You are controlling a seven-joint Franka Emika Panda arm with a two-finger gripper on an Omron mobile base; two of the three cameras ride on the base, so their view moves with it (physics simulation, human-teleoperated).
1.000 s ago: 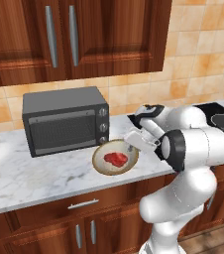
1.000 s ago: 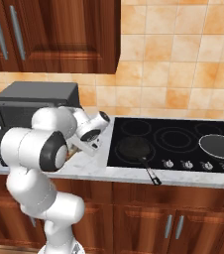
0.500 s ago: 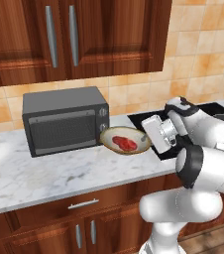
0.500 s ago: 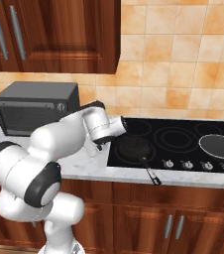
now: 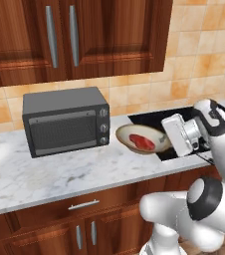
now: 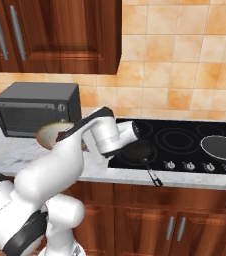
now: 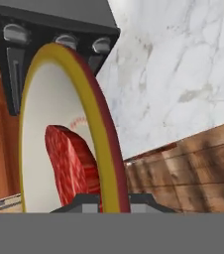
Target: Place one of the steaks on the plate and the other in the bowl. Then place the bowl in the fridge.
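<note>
The bowl (image 5: 134,133), tan-rimmed and cream inside, hangs just above the counter between the toaster oven and the cooktop. A deep red steak (image 5: 141,142) lies in it. My gripper (image 5: 164,143) is shut on the bowl's right rim. In the hand view the rim (image 7: 102,134) runs edge-on between my fingertips (image 7: 86,201), with the steak (image 7: 70,163) to its left. From the right base view the bowl (image 6: 49,134) peeks out behind my arm. The plate and the fridge are out of view.
A grey toaster oven (image 5: 64,122) stands on the marble counter (image 5: 45,174) left of the bowl. A black cooktop (image 6: 185,142) lies to the right, with a dark pan (image 6: 140,150) near my hand and another pan (image 6: 222,147) further right. Wooden cabinets hang above.
My arm has swung right with the bowl, lifting it from low in front of the toaster oven toward the cooktop's edge. The grip stays shut.
</note>
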